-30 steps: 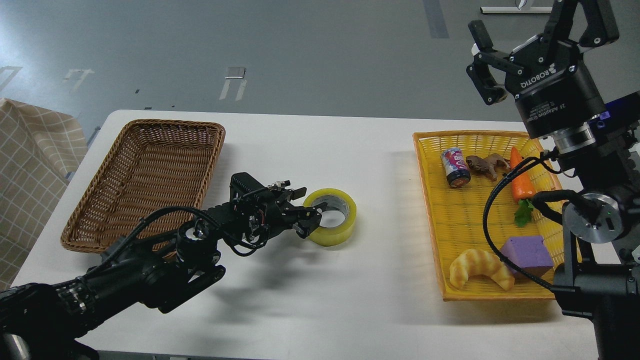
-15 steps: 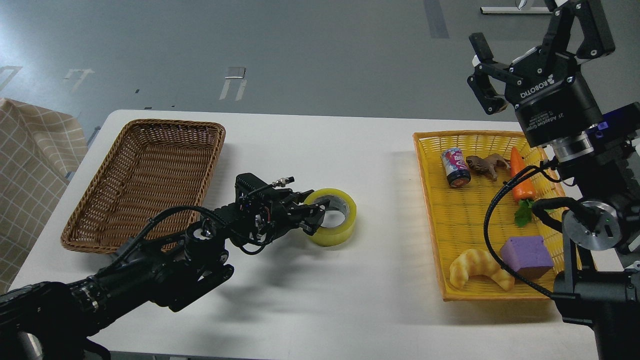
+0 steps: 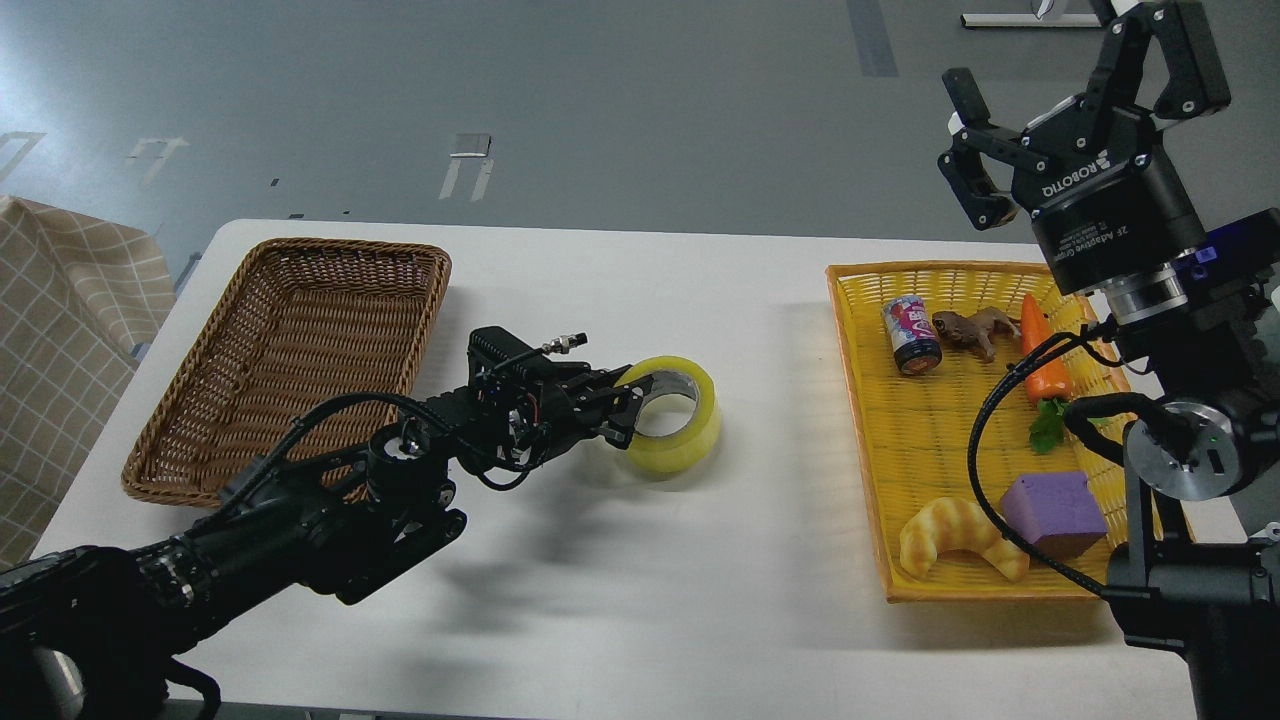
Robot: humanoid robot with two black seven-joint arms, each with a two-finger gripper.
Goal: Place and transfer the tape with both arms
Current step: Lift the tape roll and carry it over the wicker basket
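White table (image 3: 640, 560) carries a brown wicker basket (image 3: 290, 360) at its left end and a yellow tray basket (image 3: 880, 440) at its right end, well apart. Between them sits the yellow tape (image 3: 680, 425); can't tell if it's touching the tabletop or slightly lifted.

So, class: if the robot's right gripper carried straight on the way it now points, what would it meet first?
Nothing visible: the right gripper, jaws open, points up and away over the grey floor, though depth is unclear.

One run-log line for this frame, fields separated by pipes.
left gripper: shut on tape wall, roll tilted over white table | right gripper: open, raised, empty | brown basket: empty
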